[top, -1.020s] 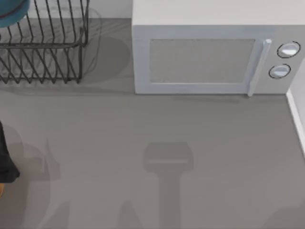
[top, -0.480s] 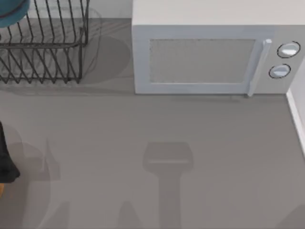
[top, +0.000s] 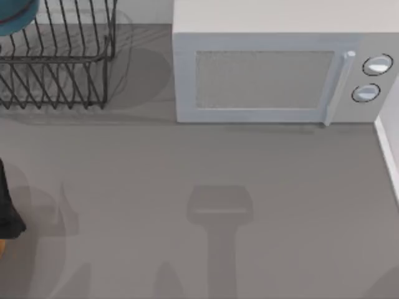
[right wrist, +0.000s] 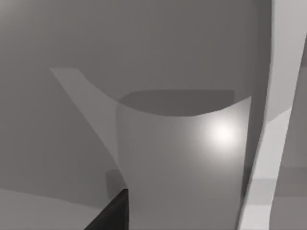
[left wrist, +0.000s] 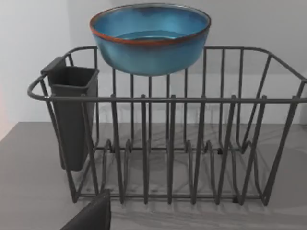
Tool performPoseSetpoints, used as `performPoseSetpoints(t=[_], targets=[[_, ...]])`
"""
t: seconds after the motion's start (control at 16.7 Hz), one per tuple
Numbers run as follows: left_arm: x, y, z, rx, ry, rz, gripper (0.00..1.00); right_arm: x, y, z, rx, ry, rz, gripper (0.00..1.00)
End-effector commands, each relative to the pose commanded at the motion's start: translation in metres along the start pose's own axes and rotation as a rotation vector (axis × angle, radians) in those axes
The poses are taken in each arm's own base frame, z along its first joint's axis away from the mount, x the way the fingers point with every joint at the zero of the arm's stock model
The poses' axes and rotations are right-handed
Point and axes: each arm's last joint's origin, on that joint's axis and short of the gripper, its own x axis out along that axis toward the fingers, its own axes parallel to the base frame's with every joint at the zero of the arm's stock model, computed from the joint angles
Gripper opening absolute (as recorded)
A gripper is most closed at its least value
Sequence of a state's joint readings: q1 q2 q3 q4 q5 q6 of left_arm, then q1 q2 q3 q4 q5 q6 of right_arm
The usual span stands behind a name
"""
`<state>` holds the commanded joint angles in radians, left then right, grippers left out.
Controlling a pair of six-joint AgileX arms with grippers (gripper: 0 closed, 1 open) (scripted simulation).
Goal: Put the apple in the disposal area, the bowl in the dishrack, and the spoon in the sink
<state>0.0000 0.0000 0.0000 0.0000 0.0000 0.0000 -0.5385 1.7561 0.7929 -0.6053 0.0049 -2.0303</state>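
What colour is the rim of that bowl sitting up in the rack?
Reddish-brown, a thin band round the teal-blue bowl, clearest in the left wrist view above the black wire dishrack.

bowl: teal, upright | atop dishrack rear bars

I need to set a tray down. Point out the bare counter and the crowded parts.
Free: the grey counter in front of the white microwave. Crowded: the top view's far left, with the black wire dishrack holding the teal-blue bowl.

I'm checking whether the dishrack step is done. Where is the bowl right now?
The bowl sits on top of the dishrack at its back rim, next to the dark cutlery holder; in the top view it peeks in at the far left corner.
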Motion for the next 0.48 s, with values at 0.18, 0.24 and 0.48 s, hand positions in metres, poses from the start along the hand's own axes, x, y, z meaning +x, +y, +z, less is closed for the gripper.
performPoseSetpoints(t=[0.18, 0.24, 0.48], targets=[[0.0000, 0.0000, 0.0000, 0.000, 0.000, 0.000, 1.00, 0.0000, 0.0000, 0.0000, 0.000, 0.000, 0.000, 0.32], [0.0000, 0.0000, 0.0000, 0.000, 0.000, 0.000, 1.00, 0.0000, 0.0000, 0.0000, 0.000, 0.000, 0.000, 0.25], [0.0000, 0.0000, 0.0000, 0.000, 0.000, 0.000, 1.00, 0.0000, 0.0000, 0.0000, 0.000, 0.000, 0.000, 0.00]])
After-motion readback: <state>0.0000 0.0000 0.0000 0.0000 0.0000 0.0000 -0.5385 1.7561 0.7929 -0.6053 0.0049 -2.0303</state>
